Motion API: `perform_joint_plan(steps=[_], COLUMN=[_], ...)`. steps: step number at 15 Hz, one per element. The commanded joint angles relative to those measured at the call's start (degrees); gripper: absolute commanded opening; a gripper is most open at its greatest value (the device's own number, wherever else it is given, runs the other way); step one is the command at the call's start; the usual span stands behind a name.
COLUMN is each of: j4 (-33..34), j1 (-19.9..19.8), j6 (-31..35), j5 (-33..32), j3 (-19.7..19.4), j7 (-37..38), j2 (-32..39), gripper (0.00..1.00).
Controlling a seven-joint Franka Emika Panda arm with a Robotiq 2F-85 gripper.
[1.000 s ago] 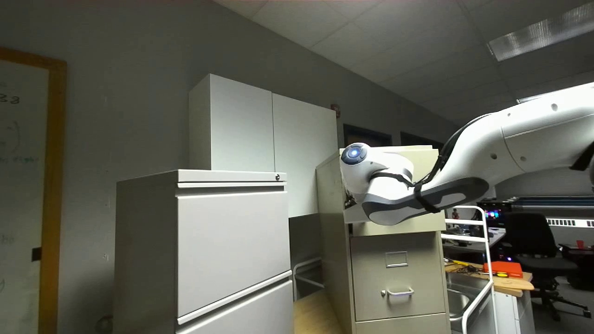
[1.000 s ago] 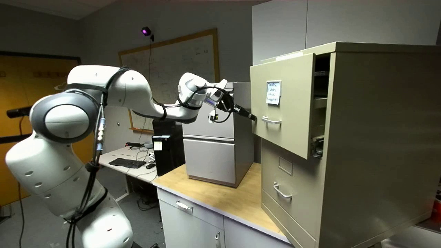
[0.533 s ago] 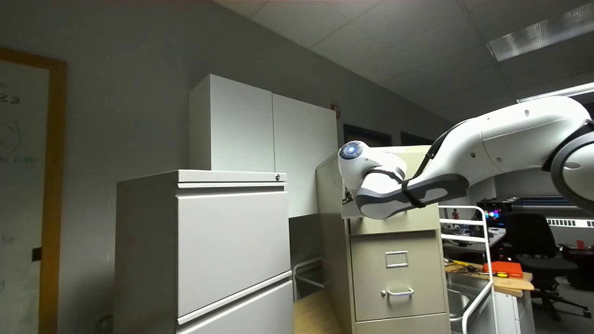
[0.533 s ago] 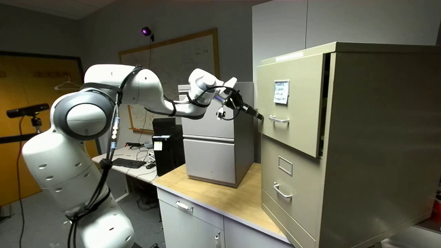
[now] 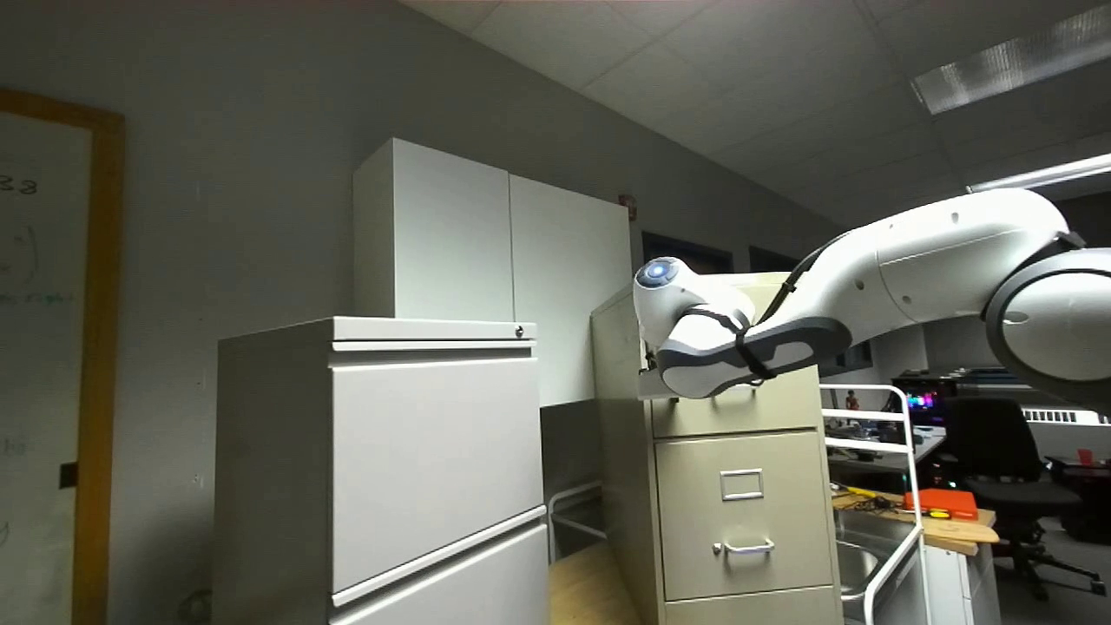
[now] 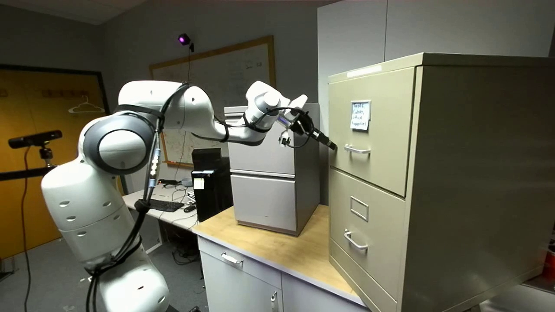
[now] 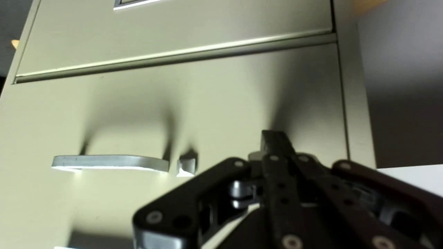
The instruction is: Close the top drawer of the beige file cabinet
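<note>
The beige file cabinet (image 6: 477, 173) stands at the right in an exterior view and behind the arm in an exterior view (image 5: 621, 434). Its top drawer (image 6: 386, 130) sits flush in the frame, with a silver handle (image 6: 358, 150) and a paper label. Its lower part also shows in an exterior view (image 5: 772, 418). My gripper (image 6: 333, 146) is shut and empty, its tips at the drawer front beside the handle, near the edge. In the wrist view, upside down, the shut fingertips (image 7: 275, 138) meet the drawer front (image 7: 221, 93). The arm hides the gripper in an exterior view.
A pale grey lateral cabinet (image 6: 264, 199) stands on the wooden counter (image 6: 277, 242) beside the beige one. A white cupboard (image 5: 568, 269) is behind. A white rack (image 5: 907, 486) and a desk are farther off. A lower drawer (image 6: 362, 229) is shut.
The top drawer has slid in from standing a little out to flush with the cabinet frame. My shut gripper and arm have moved towards the cabinet with it, staying at the drawer front.
</note>
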Motion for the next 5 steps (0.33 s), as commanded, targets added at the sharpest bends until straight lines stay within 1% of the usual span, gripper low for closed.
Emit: perform_joint_plan(steps=[1, 5], j4=[6.8, 7.5], j1=[-0.5, -0.4], j6=[4.3, 3.2], j5=[1.9, 3.2], j3=[-2.2, -2.2], j7=[-3.0, -4.2], j2=[8.4, 9.1], gripper=[0.00, 0.00])
